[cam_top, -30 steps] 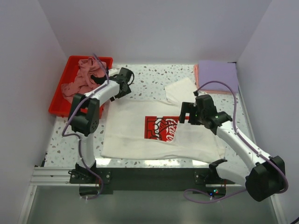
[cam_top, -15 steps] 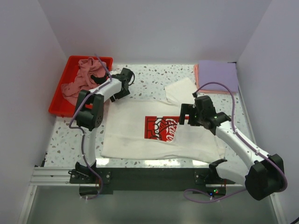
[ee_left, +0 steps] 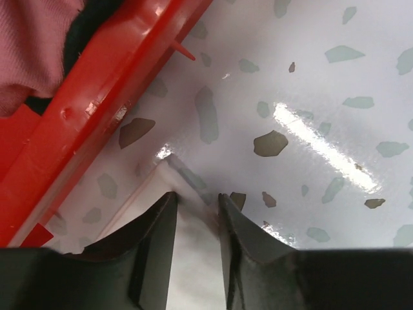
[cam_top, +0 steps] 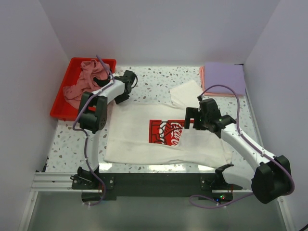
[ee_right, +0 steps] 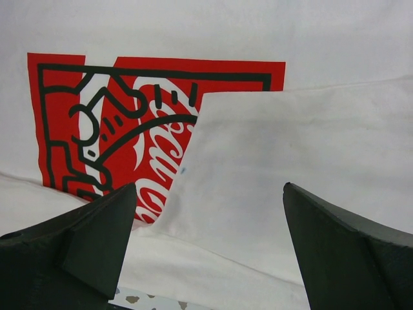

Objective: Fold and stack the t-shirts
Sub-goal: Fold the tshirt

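Note:
The white t-shirt (cam_top: 132, 137) with the red Coca-Cola print (cam_top: 161, 131) lies spread on the table, its right side folded in over part of the print. My left gripper (cam_top: 122, 95) sits low at the shirt's far left corner beside the red tray. In the left wrist view it (ee_left: 197, 200) is closing on the white cloth (ee_left: 190, 258). My right gripper (cam_top: 191, 120) hovers open over the folded flap (ee_right: 290, 142), next to the print (ee_right: 97, 129); its jaws (ee_right: 210, 187) stand wide and empty.
A red tray (cam_top: 60, 103) at the far left holds a dusty-pink shirt (cam_top: 86, 77) and a black one (ee_left: 90, 19). A folded lavender shirt (cam_top: 224, 77) lies on a salmon-pink one at the far right. A white sleeve (cam_top: 185, 92) sticks out behind the shirt.
The left arm's elbow has swung up and inward while its gripper stayed at the shirt's corner. The right gripper has sunk slightly. The shirt looks unchanged.

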`<state>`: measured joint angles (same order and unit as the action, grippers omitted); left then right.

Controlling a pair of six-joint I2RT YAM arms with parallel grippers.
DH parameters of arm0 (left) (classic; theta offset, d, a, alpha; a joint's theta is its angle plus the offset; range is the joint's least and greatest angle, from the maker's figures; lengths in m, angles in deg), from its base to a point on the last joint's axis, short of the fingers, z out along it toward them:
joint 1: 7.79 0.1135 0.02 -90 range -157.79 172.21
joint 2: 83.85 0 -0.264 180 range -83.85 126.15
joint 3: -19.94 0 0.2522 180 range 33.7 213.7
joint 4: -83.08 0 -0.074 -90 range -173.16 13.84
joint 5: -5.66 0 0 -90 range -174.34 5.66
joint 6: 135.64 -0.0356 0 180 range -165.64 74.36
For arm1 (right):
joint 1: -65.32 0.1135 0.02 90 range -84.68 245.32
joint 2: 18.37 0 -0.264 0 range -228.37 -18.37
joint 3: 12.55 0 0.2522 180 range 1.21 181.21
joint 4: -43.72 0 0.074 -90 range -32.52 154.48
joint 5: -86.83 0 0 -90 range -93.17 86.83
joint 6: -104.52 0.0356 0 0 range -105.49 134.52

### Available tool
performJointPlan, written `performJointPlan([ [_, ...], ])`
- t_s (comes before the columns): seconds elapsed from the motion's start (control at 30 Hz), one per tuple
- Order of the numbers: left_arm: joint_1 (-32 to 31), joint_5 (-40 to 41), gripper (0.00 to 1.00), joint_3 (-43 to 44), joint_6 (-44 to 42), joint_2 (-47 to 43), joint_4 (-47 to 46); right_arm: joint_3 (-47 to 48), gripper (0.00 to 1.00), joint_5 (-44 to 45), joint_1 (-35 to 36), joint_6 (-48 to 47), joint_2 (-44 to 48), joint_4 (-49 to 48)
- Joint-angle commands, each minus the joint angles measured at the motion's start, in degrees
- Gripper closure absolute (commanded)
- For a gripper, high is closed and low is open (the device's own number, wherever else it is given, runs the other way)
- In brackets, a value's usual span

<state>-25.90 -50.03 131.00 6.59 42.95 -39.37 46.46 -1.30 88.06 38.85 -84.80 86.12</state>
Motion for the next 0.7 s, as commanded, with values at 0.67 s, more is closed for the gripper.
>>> performJointPlan([
  [0.67,0.5,-2.1,1.00,-6.5,-3.7,-7.5,-4.1,5.9,0.01,11.2,-0.2,-1.3,-3.2,0.0],
])
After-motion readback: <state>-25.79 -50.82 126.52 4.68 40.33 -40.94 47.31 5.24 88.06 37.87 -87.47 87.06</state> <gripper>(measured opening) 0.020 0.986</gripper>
